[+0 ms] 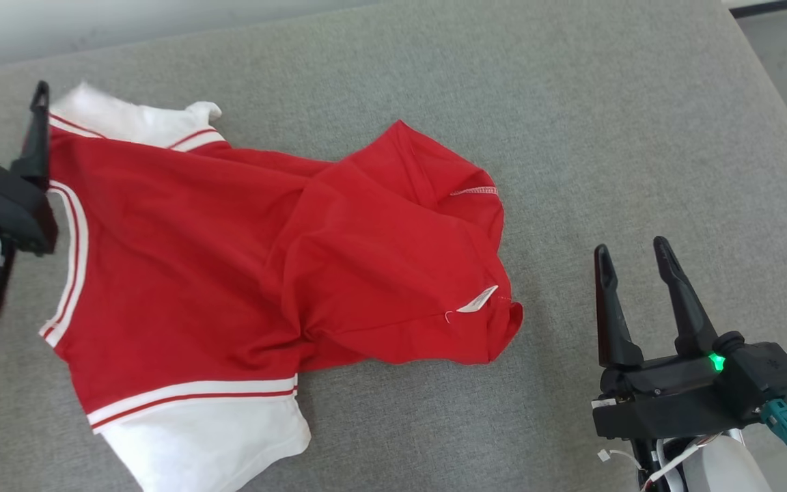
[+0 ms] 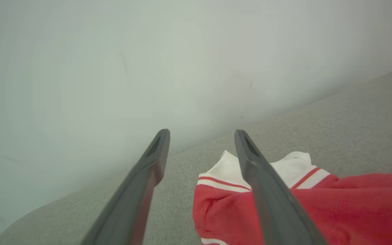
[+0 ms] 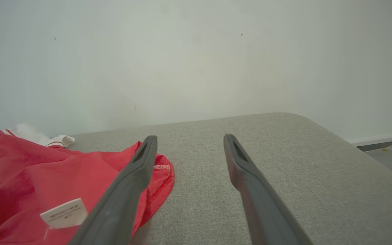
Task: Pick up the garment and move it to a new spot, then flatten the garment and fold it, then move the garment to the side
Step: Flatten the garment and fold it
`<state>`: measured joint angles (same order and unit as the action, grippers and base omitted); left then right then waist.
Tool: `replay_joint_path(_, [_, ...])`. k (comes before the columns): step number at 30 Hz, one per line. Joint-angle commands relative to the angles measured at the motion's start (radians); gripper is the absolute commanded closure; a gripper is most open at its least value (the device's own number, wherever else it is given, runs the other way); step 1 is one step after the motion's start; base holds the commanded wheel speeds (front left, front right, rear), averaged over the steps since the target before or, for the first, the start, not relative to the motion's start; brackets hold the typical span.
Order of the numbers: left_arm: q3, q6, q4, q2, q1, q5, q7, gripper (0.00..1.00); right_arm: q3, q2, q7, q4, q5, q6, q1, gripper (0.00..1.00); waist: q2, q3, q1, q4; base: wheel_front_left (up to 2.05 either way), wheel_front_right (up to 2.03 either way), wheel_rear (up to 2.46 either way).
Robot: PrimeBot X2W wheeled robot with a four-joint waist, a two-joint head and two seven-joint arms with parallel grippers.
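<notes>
Across the grey upholstered surface (image 1: 571,102) the garment (image 1: 229,253) lies crumpled, toward the left half of the head view. It is a red top with white sleeves, each set off by red and white stripes. One sleeve (image 1: 209,437) reaches toward the near edge and the other sleeve (image 1: 127,119) lies at the far left. The red body is bunched into folds on its right side, where a hem with white stitching (image 1: 473,191) turns up.

A small white label (image 1: 479,298) sticks out near the garment's right end. The right wrist view shows faint dark printing on it, too blurred to read.

The left gripper (image 1: 1,102) sits at the left edge of the head view beside the far sleeve, its fingers spread apart. From its wrist view one finger crosses in front of that white sleeve; it does not touch the cloth.

The right gripper (image 1: 631,253) is to the right of the garment, apart from it, over bare upholstery. Its fingers are spread wide with grey fabric showing between them. A green light (image 1: 716,361) glows on its body.
</notes>
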<state>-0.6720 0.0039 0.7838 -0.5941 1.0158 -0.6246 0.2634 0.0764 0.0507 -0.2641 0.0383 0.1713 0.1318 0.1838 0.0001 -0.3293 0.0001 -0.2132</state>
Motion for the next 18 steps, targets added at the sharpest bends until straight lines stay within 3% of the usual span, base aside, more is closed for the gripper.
replay_joint_path(1, [0.018, 0.01, -0.022, 0.007, -0.037, 0.006, 0.001, 0.0, -0.006, 0.0, 0.0, 0.002, -0.007, -0.002, -0.003, 0.0, -0.0001, 0.02, -0.0001, 0.018, 0.0, 0.0, 0.0])
replay_joint_path(10, [0.305, 0.085, -0.343, 0.056, -0.34, 0.133, 0.001, 0.0, -0.018, 0.0, 0.0, 0.021, -0.029, -0.002, -0.054, 0.0, -0.0001, 0.125, -0.0001, 0.093, 0.0, 0.0, 0.0])
replay_joint_path(18, [0.505, 0.094, -0.561, 0.169, -0.614, 0.225, 0.001, 0.0, -0.036, 0.008, 0.0, 0.033, -0.035, -0.002, -0.1, 0.0, -0.0001, 0.183, -0.0001, 0.156, 0.0, 0.0, 0.0])
